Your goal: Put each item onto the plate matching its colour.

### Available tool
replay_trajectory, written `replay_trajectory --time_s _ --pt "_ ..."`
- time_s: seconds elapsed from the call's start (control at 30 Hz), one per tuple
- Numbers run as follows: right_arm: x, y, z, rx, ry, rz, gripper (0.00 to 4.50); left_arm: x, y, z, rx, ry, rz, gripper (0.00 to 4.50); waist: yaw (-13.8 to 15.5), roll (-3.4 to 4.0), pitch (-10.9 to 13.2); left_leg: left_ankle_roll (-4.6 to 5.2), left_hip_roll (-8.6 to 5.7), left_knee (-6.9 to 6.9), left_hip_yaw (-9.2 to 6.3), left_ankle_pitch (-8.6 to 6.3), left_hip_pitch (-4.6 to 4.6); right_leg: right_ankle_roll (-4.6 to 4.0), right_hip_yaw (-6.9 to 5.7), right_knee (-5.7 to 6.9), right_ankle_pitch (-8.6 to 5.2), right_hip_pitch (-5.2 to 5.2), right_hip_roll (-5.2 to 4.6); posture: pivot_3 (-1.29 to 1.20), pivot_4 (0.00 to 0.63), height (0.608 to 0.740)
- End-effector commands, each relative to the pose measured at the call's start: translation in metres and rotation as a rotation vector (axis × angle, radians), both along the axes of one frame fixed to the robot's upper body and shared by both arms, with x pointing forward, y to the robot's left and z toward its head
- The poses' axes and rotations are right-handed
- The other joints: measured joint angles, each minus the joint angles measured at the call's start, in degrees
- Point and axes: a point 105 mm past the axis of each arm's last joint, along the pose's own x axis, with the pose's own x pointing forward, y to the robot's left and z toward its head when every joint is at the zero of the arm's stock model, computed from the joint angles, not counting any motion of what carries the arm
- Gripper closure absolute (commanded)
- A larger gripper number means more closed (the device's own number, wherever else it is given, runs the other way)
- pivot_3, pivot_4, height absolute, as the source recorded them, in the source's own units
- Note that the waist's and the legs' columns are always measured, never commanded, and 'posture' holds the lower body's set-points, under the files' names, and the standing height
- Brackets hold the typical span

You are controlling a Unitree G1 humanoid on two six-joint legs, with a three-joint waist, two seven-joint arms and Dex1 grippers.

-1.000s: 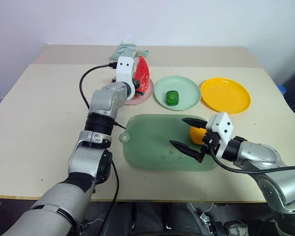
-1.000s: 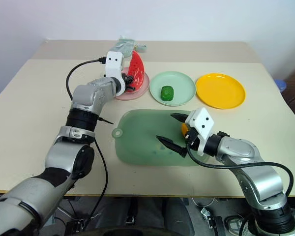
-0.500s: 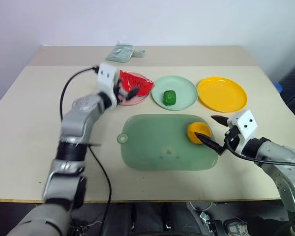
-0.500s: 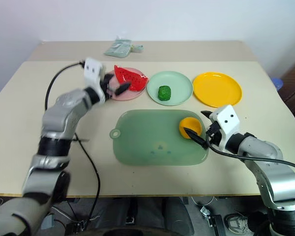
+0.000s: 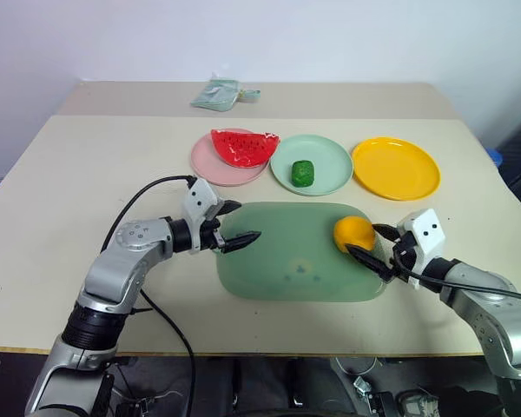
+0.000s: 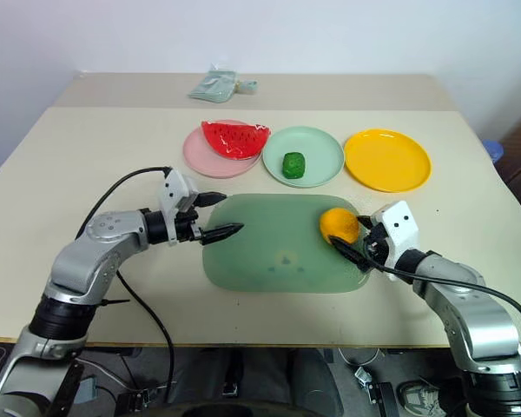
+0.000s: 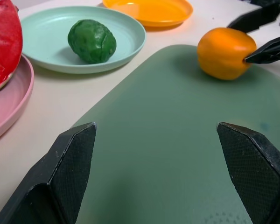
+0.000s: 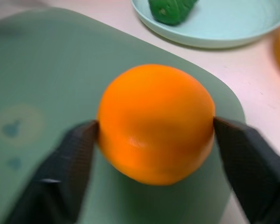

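The red watermelon slice (image 5: 243, 146) lies on the pink plate (image 5: 207, 165). On the mint green plate (image 5: 330, 156) beside it rests the dark green lump (image 5: 303, 172). The yellow plate (image 5: 396, 168) at the right holds nothing. The orange ball (image 5: 353, 232) sits at the right end of the translucent green board (image 5: 286, 261). My right gripper (image 5: 366, 244) is shut on the ball, with a finger (image 8: 74, 149) pressed against each side of it. My left gripper (image 5: 243, 221) hangs open over the board's left end, holding nothing, well short of the plates.
A pale green foil packet (image 5: 217, 93) lies near the table's far edge. The three plates stand in a row just behind the board. Bare tabletop (image 5: 78, 174) stretches to the left and along the front.
My left gripper let go of the watermelon slice on the pink plate and drew back to the board's left end. My right gripper moved right and closed on the orange ball.
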Motion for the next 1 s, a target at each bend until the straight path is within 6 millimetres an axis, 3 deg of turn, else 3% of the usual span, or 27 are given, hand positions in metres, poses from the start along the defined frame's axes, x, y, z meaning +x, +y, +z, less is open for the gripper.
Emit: replay_trajectory --time_s 0.03,0.17,0.27,0.43,0.57,0.63,0.7,0.83,1.0 --pt "0.002 0.001 0.008 -0.019 -0.046 0.005 1.75 -0.003 -0.004 0.01 -0.015 -0.038 -0.01 0.25 0.01 0.0 0.0 0.0 0.0 0.0 0.0 0.0 0.0 0.0 0.0 0.0 0.0 0.0 0.0 0.0 0.15 0.74" --pt "0.015 0.004 0.037 -0.013 -0.183 0.001 1.75 -0.001 0.0 0.008 -0.013 -0.039 0.012 0.25 -0.06 0.01 0.01 0.0 0.0 0.0 0.01 0.0 0.0 0.0 0.0 0.0 0.0 0.0 0.01 0.0 0.15 0.74" --pt "0.054 -0.01 0.066 -0.049 -0.306 -0.152 1.75 0.004 0.008 0.007 -0.012 -0.047 0.063 0.25 -0.74 0.04 0.03 0.0 0.0 0.03 0.03 0.0 0.02 0.0 0.01 0.03 0.0 -0.01 0.03 0.0 0.15 0.74" --pt "0.113 -0.047 0.062 -0.128 -0.287 -0.389 1.75 0.007 0.011 0.008 -0.028 -0.05 0.097 0.25 -0.99 0.03 0.02 -0.28 -0.01 0.02 0.02 0.16 0.02 0.01 -0.04 0.04 0.0 -0.02 0.03 0.0 0.15 0.74" --pt "0.138 -0.061 0.049 -0.134 -0.24 -0.466 1.75 0.006 0.014 0.005 -0.026 -0.048 0.126 0.25 -1.33 0.06 0.04 -0.28 -0.02 -0.01 0.08 0.16 -0.05 0.01 -0.02 0.02 0.0 -0.08 0.01 0.0 0.15 0.74" --pt "0.145 -0.069 0.048 -0.114 -0.232 -0.5 0.77 0.006 0.016 0.005 -0.034 -0.051 0.147 0.25 -1.45 0.11 0.07 -0.29 -0.01 -0.04 0.11 0.17 -0.06 0.01 0.0 0.02 0.0 -0.12 0.01 0.0 0.15 0.74" --pt "0.147 -0.078 0.056 -0.105 -0.273 -0.536 0.03 0.005 0.021 0.007 -0.045 -0.06 0.179 0.25 -1.55 0.12 0.07 -0.29 0.0 -0.05 0.14 0.17 -0.06 0.01 0.03 0.03 0.0 -0.15 0.02 0.0 0.15 0.74" --pt "0.134 -0.082 0.078 -0.091 -0.396 -0.472 0.03 0.009 0.045 0.008 -0.062 -0.091 0.307 0.25 -1.4 0.13 0.07 -0.29 0.02 -0.07 0.13 0.17 -0.06 0.01 0.04 0.03 0.01 -0.15 0.02 0.0 0.15 0.74" --pt "0.076 -0.064 0.071 -0.076 -0.354 -0.175 0.03 0.015 0.118 0.0 -0.058 -0.109 0.6 0.25 -0.97 0.13 0.07 -0.26 0.02 -0.08 0.07 0.15 -0.09 0.01 0.0 0.01 0.01 -0.12 -0.02 0.0 0.15 0.74"
